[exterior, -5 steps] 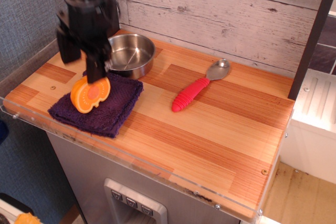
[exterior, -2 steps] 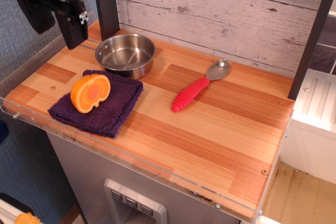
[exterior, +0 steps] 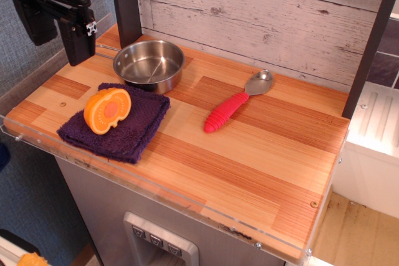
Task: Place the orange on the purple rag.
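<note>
The orange (exterior: 107,110) is a toy half-orange with a reddish centre. It leans on its edge on top of the dark purple rag (exterior: 121,126) at the counter's left front. My gripper (exterior: 57,34) is black, raised well above the counter's far left corner, up and to the left of the orange. Its two fingers are apart with nothing between them.
A steel pan (exterior: 149,65) stands just behind the rag. A spoon with a red handle (exterior: 235,104) lies mid-counter. A dark post (exterior: 126,4) rises behind the pan. A wooden back wall runs along the rear; the counter's edge has a clear plastic rim (exterior: 156,194).
My gripper let go of the orange, rose up and to the left, away from the rag. The orange stays on the rag, unmoved.
</note>
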Available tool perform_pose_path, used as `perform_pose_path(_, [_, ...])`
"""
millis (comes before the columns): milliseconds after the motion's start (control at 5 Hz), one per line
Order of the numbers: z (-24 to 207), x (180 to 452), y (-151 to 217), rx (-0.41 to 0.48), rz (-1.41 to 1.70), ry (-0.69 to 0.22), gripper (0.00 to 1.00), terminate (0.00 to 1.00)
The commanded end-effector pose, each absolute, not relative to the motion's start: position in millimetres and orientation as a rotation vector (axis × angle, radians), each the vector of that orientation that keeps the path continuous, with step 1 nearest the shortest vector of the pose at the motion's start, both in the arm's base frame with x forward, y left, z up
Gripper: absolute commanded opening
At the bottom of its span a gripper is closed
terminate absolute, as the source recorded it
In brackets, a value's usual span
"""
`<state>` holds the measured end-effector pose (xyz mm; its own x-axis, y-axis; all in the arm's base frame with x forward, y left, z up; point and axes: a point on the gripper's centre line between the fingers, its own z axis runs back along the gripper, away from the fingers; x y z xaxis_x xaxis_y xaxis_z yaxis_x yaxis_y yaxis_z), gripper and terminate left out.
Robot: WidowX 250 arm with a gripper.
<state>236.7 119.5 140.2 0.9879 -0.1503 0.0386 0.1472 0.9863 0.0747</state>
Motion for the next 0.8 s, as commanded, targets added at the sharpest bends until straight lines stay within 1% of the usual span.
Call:
perform_pose_path(0, [156.7,239.5,122.1,0.096,-0.155,-0.081,1.0,0.0])
perform_pose_path(400, [156.7,239.5,122.1,0.096,-0.155,-0.081,1.0,0.0])
perform_pose_path(600, [156.7,239.5,122.1,0.096,-0.155,-0.081,1.0,1.0])
